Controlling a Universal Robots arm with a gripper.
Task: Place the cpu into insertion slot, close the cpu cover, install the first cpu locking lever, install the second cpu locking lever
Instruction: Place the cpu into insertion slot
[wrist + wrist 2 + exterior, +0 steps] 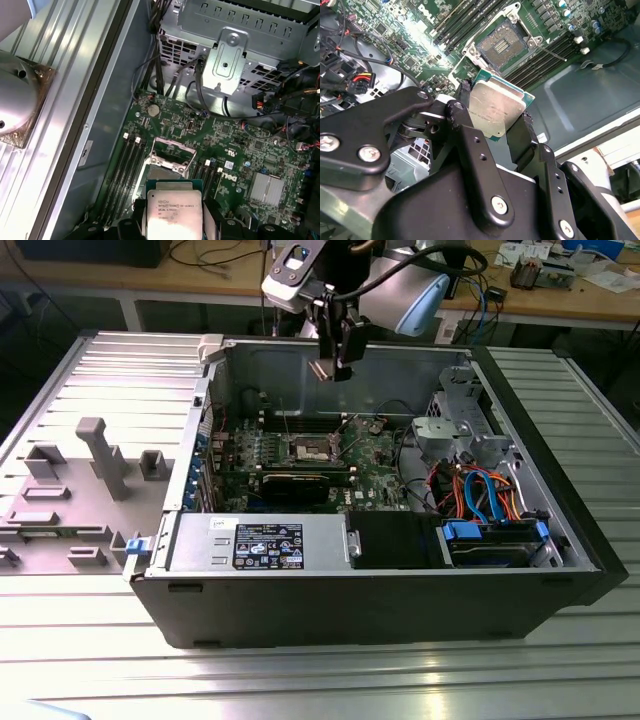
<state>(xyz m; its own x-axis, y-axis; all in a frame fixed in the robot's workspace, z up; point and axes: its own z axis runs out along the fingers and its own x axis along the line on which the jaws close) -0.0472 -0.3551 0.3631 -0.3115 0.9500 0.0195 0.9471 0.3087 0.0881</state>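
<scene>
Exterior view: hanging high over the open computer case (380, 590) on the ribbed metal table (300, 680), the pincer (335, 365), closed on the cpu (322, 370). Down on the green motherboard (375, 475), towards the far wall of the case and nearly straight beneath, the insertion slot (312, 448), well apart from the chip. To the exterior view's right, a tangle of orange and blue cables (480, 490).

Second wrist view: clamped by opposite edges between the two black fingers (520, 135), the cpu (495, 107), silver lid up and tilted a little. Jaws drawn in only as far as the chip's width, nothing else in the grip. Beyond it, the insertion slot (502, 45) with its pale contact field lying bare, beside the long memory slots (465, 20).

First wrist view: nearest the camera, the cpu (174, 212) with printed top showing; past it on the board, the insertion slot (170, 155) inside its metal rim, clear of the chip.

Judged from this: first step in hand, carrying the chip towards the socket, not yet seated. Calls for squaring the chip's edges and corner mark to the rim, levelling it, then a slow, straight descent with no sideways scrape over the contacts.
</scene>
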